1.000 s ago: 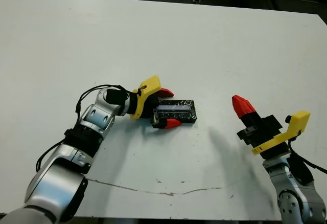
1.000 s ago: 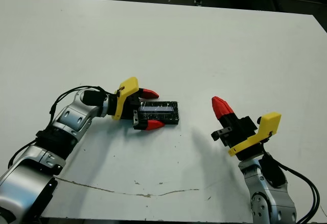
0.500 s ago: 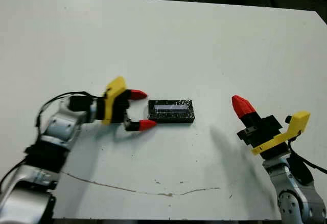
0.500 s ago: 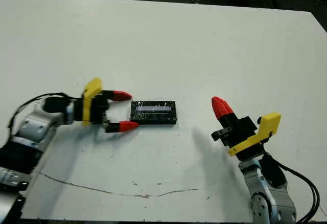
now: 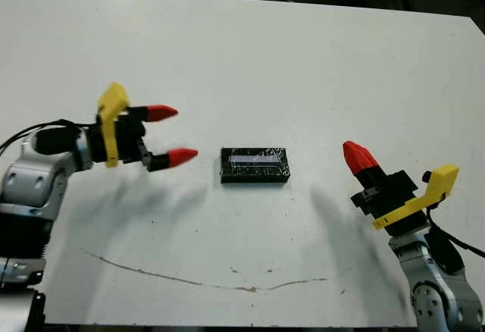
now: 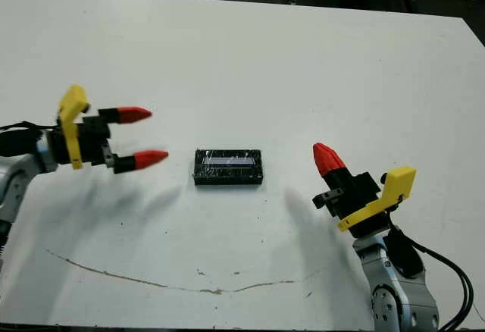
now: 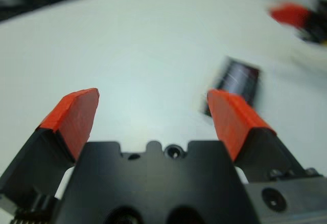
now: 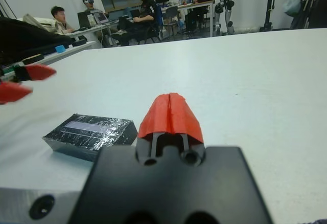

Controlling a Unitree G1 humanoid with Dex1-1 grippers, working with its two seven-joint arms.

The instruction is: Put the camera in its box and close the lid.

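The lid [image 5: 255, 165], a flat black slab with silvery patches and a pale strip, lies level at the table's middle as a closed black block [image 8: 91, 131]. The box and the camera are hidden. My left gripper [image 5: 182, 132] hovers open to the left of the lid, a short gap away, with nothing between its red fingers [image 7: 76, 109]. In the left wrist view the lid [image 7: 237, 81] shows blurred beyond one finger. My right gripper [image 5: 356, 154] is shut and empty, well to the right of the lid, its tip [image 8: 170, 112] pointing past it.
A thin dark crack line [image 5: 204, 279] runs across the white table [image 5: 250, 51] near its front edge. Beyond the table's far side, people [image 8: 138, 9] sit at desks. My left gripper's red tips [image 8: 20, 81] show in the right wrist view.
My left gripper has moved off the lid's left end and pulled away to the left, staying open. The lid stays put. The right arm has not moved.
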